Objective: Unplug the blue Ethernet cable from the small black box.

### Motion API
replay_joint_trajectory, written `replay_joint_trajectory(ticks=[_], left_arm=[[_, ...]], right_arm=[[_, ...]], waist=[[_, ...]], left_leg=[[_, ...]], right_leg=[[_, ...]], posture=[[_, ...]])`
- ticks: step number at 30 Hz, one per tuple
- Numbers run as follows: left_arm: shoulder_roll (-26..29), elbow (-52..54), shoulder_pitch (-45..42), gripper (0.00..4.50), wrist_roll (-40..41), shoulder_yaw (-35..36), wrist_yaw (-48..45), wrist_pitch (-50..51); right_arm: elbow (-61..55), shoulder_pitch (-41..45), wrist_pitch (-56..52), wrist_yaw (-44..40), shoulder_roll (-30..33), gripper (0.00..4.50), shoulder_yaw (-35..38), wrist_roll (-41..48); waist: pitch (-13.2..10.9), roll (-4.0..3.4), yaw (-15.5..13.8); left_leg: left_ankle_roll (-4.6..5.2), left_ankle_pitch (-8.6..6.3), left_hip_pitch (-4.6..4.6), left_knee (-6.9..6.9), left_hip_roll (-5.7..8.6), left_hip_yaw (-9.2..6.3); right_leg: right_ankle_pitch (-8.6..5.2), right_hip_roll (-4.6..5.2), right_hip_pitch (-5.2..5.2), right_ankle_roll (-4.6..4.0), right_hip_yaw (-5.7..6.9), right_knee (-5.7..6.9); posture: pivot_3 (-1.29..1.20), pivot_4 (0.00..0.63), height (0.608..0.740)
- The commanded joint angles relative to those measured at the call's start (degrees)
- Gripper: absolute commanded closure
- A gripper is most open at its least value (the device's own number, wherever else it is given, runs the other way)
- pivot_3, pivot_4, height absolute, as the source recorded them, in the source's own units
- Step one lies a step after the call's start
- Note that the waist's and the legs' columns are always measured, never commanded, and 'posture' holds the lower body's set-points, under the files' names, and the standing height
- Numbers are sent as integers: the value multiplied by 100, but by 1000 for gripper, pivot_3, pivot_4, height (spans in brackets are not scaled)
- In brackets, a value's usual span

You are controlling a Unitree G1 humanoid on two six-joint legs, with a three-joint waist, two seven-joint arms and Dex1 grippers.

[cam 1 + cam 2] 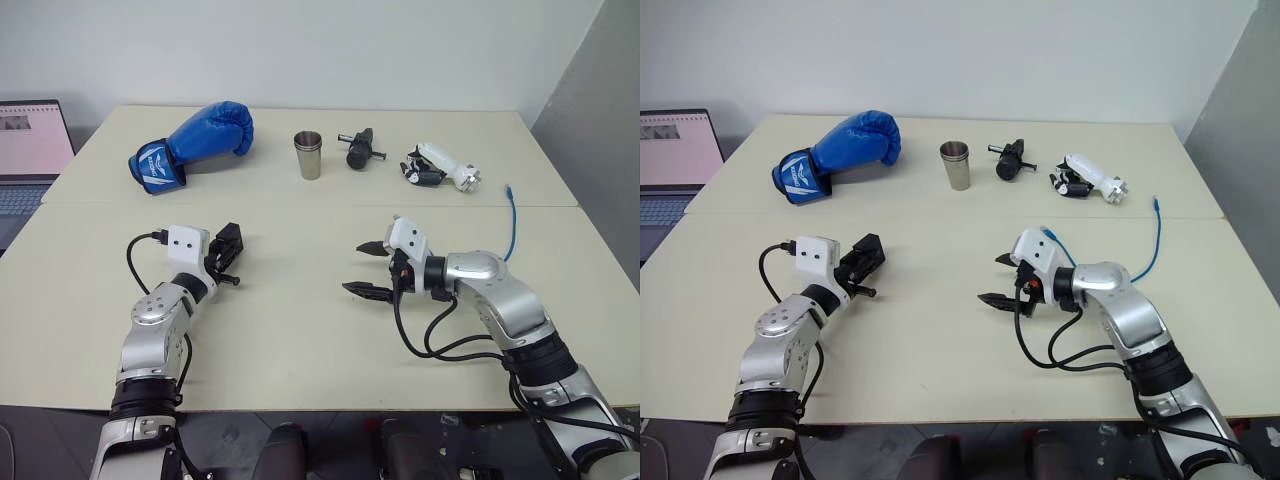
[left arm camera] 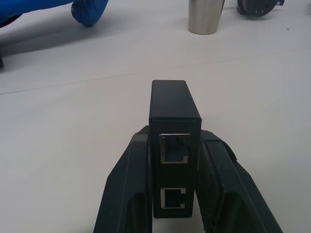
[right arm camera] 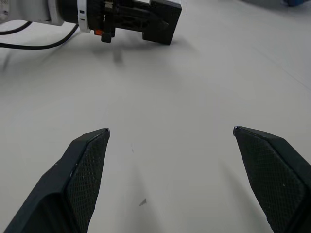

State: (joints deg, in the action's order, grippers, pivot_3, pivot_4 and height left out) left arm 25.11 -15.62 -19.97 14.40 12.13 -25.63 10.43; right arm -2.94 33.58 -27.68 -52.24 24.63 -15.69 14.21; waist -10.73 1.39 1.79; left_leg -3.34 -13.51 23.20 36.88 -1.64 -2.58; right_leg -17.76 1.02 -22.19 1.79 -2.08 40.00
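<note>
The small black box (image 2: 174, 145) sits clamped between the left gripper's (image 1: 229, 262) closed fingers, both ports bare. The blue Ethernet cable (image 1: 512, 225) lies loose on the table (image 1: 300, 330), seemingly trailing behind the right gripper (image 1: 366, 268), whose jaws gape wide and empty.

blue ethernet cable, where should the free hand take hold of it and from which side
Near the small plug end of the blue Ethernet cable, which lies loose on the table at the far right, unplugged from the small black box. That end is bare and flat on the surface, so the open right hand should probably come from above, fingers straddling the thin cord.
</note>
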Motion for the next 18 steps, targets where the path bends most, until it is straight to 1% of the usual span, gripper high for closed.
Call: replay_joint_trajectory(ticks=[1, 3, 5, 6, 14, 18], left_arm=[[109, -191, -2, 2823, 37, 162, 15, 107], [132, -238, -7, 2467, 49, 170, -35, 104], [144, -267, -5, 1964, 58, 188, -69, 97], [141, -272, -3, 1856, 68, 203, -73, 99], [88, -135, 128, 46, 124, 219, -154, 104], [104, -29, 204, 12, 88, 187, -178, 41]], right_arm=[[-377, 215, -3, -84, -40, 178, 69, 114], [-424, 230, -12, -129, -23, 178, 56, 124], [-459, 231, -21, -154, -9, 178, 44, 127], [-466, 230, -24, -157, -9, 178, 44, 123], [-466, 247, 6, -177, -30, 178, 54, 94], [-463, 260, 32, -194, -16, 178, 40, 69]], waist=[[0, 0, 6], [0, 0, 8], [0, 0, 4], [0, 0, 3], [0, 0, 5], [0, 0, 6]], left_leg=[[0, 0, -5, -1, 0, 1], [0, 0, -6, -1, -1, 1], [0, 0, -5, -2, -1, -2], [0, 0, -4, -2, -1, -1], [0, 0, -5, -2, 0, 0], [0, 0, -5, -2, -1, -1]], right_leg=[[0, 0, 2, 0, 2, 1], [0, -2, 3, 0, 2, 1], [0, -3, 3, 0, 5, 0], [0, -2, 3, 0, 5, 0], [0, 0, 3, 0, 3, 0], [0, 0, 3, 0, 3, 0]], posture=[[0, 150, 740], [0, 150, 740], [0, 150, 740], [0, 150, 740], [0, 150, 740], [0, 150, 740]])
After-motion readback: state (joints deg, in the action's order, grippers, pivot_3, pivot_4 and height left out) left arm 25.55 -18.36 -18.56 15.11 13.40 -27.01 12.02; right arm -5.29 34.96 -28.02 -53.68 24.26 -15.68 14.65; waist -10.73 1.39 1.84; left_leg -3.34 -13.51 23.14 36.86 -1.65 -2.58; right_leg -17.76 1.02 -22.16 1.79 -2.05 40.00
